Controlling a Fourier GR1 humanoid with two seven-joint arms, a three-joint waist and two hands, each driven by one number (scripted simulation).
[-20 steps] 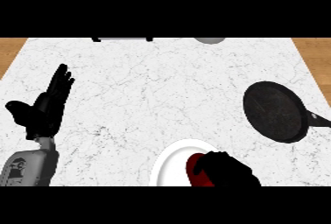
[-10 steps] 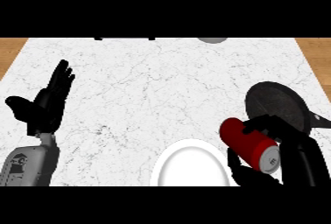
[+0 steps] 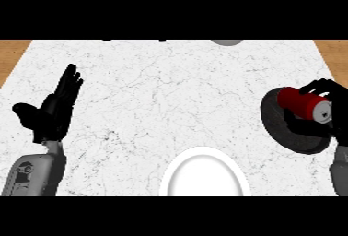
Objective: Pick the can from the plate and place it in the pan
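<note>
Head view of the white marbled bench point(image 3: 176, 101). At the right edge, the right hand point(image 3: 325, 120) was curled around the red can point(image 3: 304, 103), which lay tilted on its side with its silver end facing near and right. The can was held over the dark round pan point(image 3: 293, 133); whether it touched the pan's floor could not be told. Apart from the can above it, the visible part of the pan's interior held nothing. At the near centre, the white plate point(image 3: 204, 177) stood with nothing on it, well apart from the pan. At the left, the left hand point(image 3: 51, 113) rested open, fingers straight and pointing to the far side, holding nothing. A grey rounded object point(image 3: 226, 41) showed partly at the far edge of the bench.
</note>
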